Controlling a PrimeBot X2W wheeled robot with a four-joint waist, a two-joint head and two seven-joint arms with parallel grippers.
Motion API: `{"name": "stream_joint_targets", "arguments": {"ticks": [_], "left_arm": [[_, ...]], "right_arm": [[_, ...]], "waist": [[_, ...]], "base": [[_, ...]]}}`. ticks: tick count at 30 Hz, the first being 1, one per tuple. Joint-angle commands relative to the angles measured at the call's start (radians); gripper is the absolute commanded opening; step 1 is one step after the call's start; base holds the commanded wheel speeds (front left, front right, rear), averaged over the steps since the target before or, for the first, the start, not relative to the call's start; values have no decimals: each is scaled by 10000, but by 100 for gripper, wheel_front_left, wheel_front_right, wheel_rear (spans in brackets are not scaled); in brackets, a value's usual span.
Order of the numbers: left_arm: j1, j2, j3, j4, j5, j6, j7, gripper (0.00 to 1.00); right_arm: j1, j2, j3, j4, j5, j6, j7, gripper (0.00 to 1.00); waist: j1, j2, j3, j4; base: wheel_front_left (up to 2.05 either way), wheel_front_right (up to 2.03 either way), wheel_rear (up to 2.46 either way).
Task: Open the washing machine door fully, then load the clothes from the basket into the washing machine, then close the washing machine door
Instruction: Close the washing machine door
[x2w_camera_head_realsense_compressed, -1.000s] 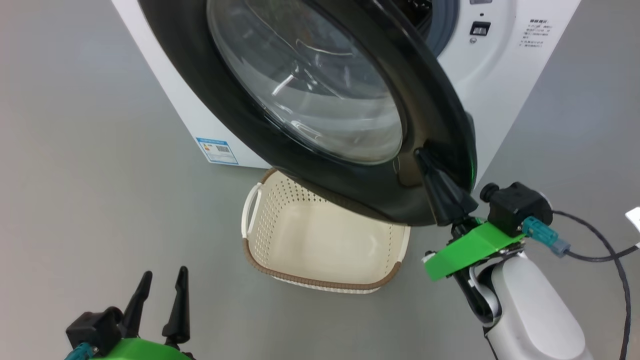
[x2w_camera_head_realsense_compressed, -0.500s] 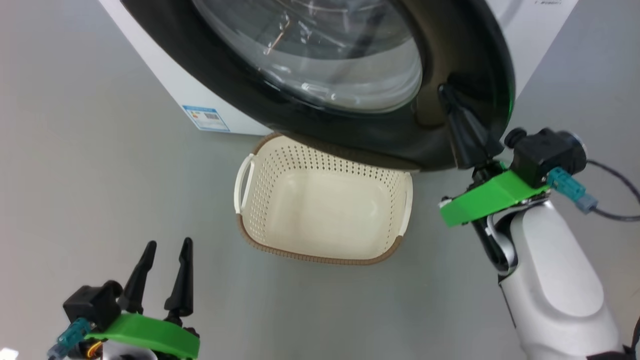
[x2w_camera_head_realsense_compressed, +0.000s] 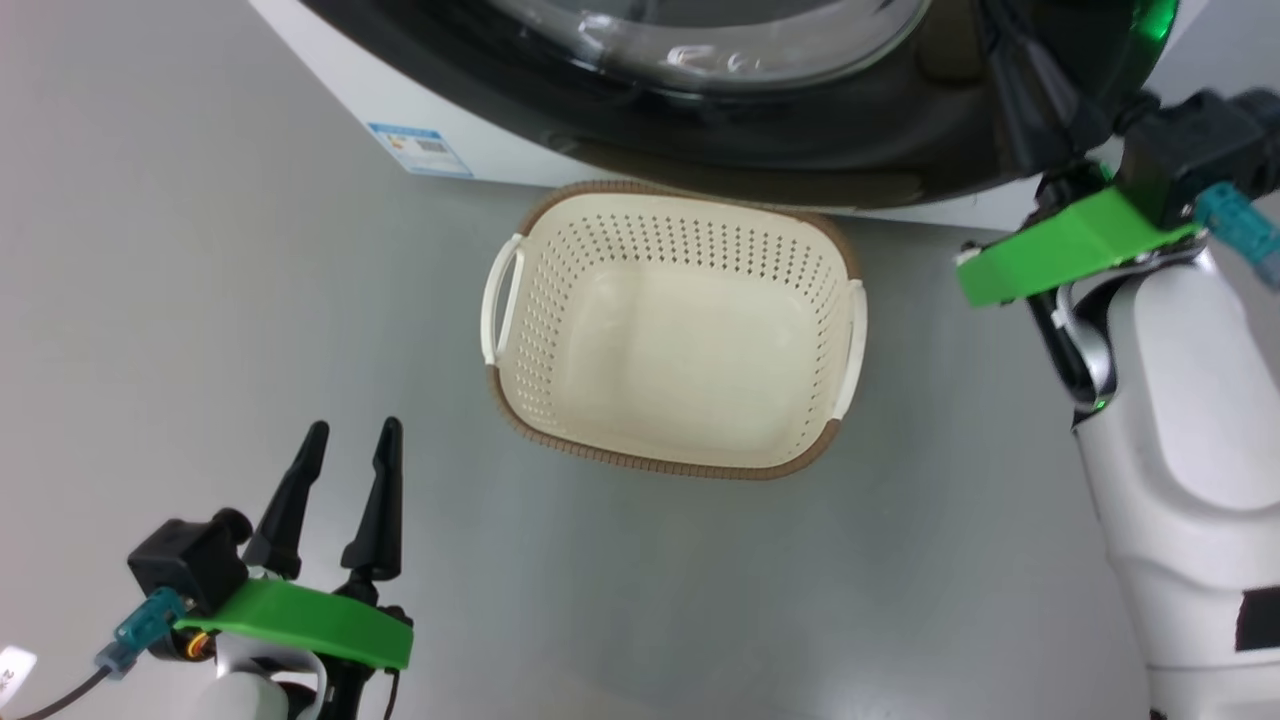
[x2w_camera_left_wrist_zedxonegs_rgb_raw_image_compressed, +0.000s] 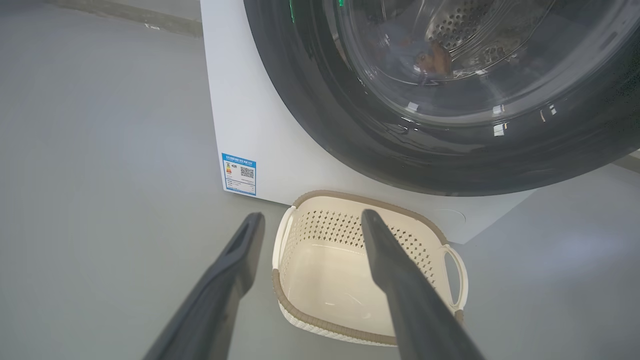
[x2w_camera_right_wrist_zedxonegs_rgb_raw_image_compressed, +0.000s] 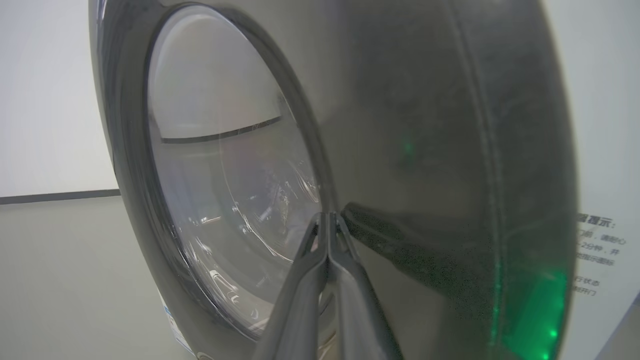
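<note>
Both arms (x2w_camera_head_realsense_compressed: 1180, 450) are gleaming glossy white and wearing bright green wrist plates (x2w_camera_head_realsense_compressed: 300, 622), each carrying a boxy black camera (x2w_camera_head_realsense_compressed: 190, 560) with a teal plug (x2w_camera_head_realsense_compressed: 140, 627). A thin dark cable (x2w_camera_head_realsense_compressed: 58, 696) is trailing from the left plug, and the left gripper (x2w_camera_head_realsense_compressed: 354, 428) is showing two long, tapering black fingers (x2w_camera_head_realsense_compressed: 290, 500).

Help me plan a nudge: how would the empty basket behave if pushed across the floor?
The basket is probably light: perforated plastic, nothing inside. Wide and low, it would likely slide on the smooth floor rather than tip. Thin walls may flex.
</note>
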Motion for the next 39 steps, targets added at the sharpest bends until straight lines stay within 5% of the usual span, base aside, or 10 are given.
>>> {"name": "stream_joint_targets", "arguments": {"ticks": [1, 15, 23, 32, 34, 37, 39], "left_arm": [[-230, 315, 303, -227, -106, -15, -63, 100], [-701, 259, -135, -100, -337, -15, -63, 100], [-560, 150, 17, 66, -248, -15, -63, 100], [-168, 103, 669, 384, -260, -15, -63, 100], [5, 58, 824, 503, -309, -15, -63, 100], [284, 23, 1095, 665, -209, -15, -63, 100], [495, -13, 1280, 758, -98, -15, -63, 100]], "right_arm": [[-345, 62, 94, -149, -80, 12, -46, 0], [-2490, -1144, -1078, 1467, -943, 12, -46, 0], [-2307, -990, -1328, 1760, -1074, 12, -46, 0], [-517, -558, -547, 756, -160, 12, -46, 0], [188, -499, -459, 428, 117, 12, -46, 32], [1329, -468, -452, -9, 477, 12, -46, 57], [2076, -440, -451, -258, 645, 12, -46, 91]], "waist": [[0, -1, 342, 247], [0, -1, 700, 1237], [0, -1, 249, 1150], [0, -1, -853, 411], [0, -1, -1248, 203], [0, -1, -1867, -111], [0, -1, -2280, -327]], "base": [[0, 0, 0], [0, 0, 0], [0, 0, 0], [0, 0, 0], [0, 0, 0], [0, 0, 0], [0, 0, 0]]}}
